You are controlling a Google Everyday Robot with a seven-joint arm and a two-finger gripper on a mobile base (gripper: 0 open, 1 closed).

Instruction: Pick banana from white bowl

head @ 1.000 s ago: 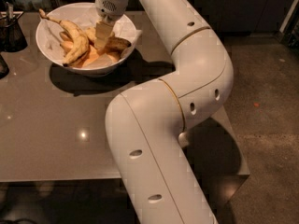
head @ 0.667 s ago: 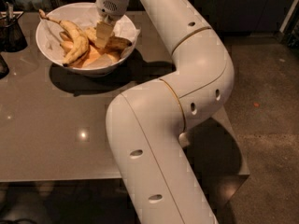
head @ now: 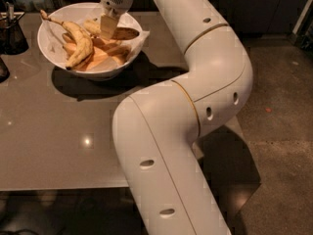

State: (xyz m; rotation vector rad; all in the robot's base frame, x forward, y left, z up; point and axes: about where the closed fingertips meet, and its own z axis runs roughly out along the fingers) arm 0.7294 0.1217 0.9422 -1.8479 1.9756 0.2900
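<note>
The white bowl point(head: 54, 58) stands at the far left of the grey table. My gripper point(head: 108, 27) reaches down into it from above, with its fingers closed around the left end of the banana point(head: 125, 33). That banana is fairly straight and brown-speckled, and it lies crosswise at about rim height. A strongly curved banana with a long thin stem point(head: 78, 40) lies at the left of the bowl. Pale orange-yellow pieces point(head: 105, 53) lie under the gripper.
A small dark container point(head: 12, 33) stands at the table's left edge beside the bowl. My white arm point(head: 195, 97) crosses the table's right half. The table's front edge point(head: 58, 186) runs near the bottom of the view, with dark floor to the right.
The gripper has risen a little inside the bowl, and the speckled banana has come up with it towards the rim. The curved banana has stayed in place.
</note>
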